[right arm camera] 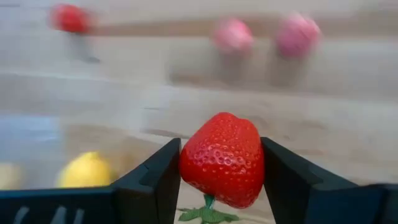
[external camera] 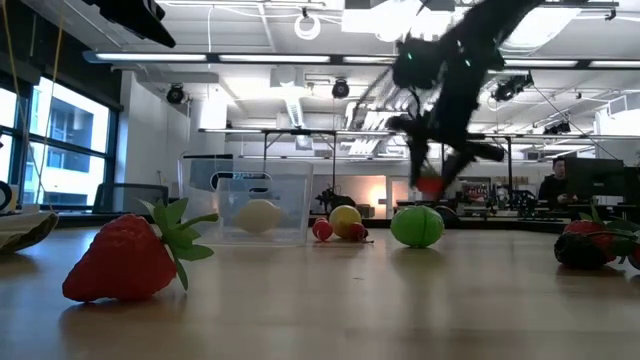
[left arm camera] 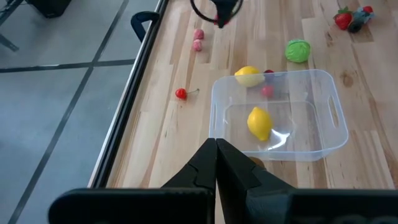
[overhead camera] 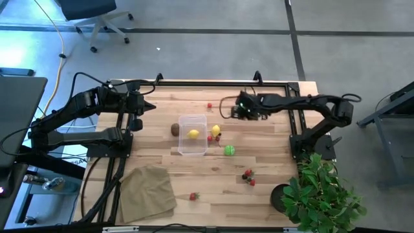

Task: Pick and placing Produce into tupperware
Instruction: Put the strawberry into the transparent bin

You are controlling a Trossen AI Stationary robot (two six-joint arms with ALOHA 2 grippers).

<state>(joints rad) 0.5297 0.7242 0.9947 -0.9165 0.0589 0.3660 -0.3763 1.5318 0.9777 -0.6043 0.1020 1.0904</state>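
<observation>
Apparently airborne, right gripper (right arm camera: 221, 171) clamps strawberry (right arm camera: 222, 158) beside tupperware (overhead camera: 193, 134)

Kiwi (overhead camera: 175, 129) just left of the tub (overhead camera: 193, 136); plant (overhead camera: 321, 194) cut off at the edge

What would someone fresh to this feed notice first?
Probably the strawberry clamped between the right gripper's fingers, above the table to the right of the clear tub. Next, that tub at mid-table with one lemon inside and a second lemon just outside it. The left gripper waits shut at the table's left.
</observation>
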